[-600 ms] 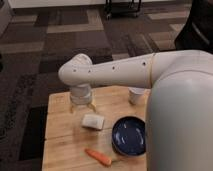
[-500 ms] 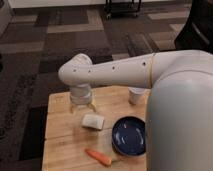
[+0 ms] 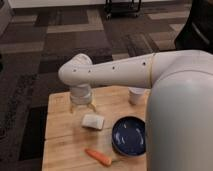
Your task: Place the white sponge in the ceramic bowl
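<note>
The wooden worktop [image 3: 62, 130] shows its left and far edges only in part, with patterned carpet [image 3: 35, 60] beyond both. Its right side is covered by the robot's white arm [image 3: 120, 70] and body, and the near edge runs out of view at the bottom. Bare wood runs along the left edge from the far-left corner to the bottom of the view. A small white cup [image 3: 136, 95] stands at the far edge, right of centre, just under the arm. An orange carrot-like item [image 3: 98, 157] lies close to the near edge, in front of the sponge and left of the bowl. The ceramic bowl [image 3: 129, 136] sits right of centre towards the near edge, its right rim hidden by the robot's body. The white sponge [image 3: 93, 121] lies flat near the middle of the worktop, just left of the bowl and apart from it. The gripper [image 3: 82, 107] points downward over the far-left part of the worktop. Its fingers [image 3: 93, 106] are spread apart and hold nothing. The sponge lies just in front of them, on the near side.
</note>
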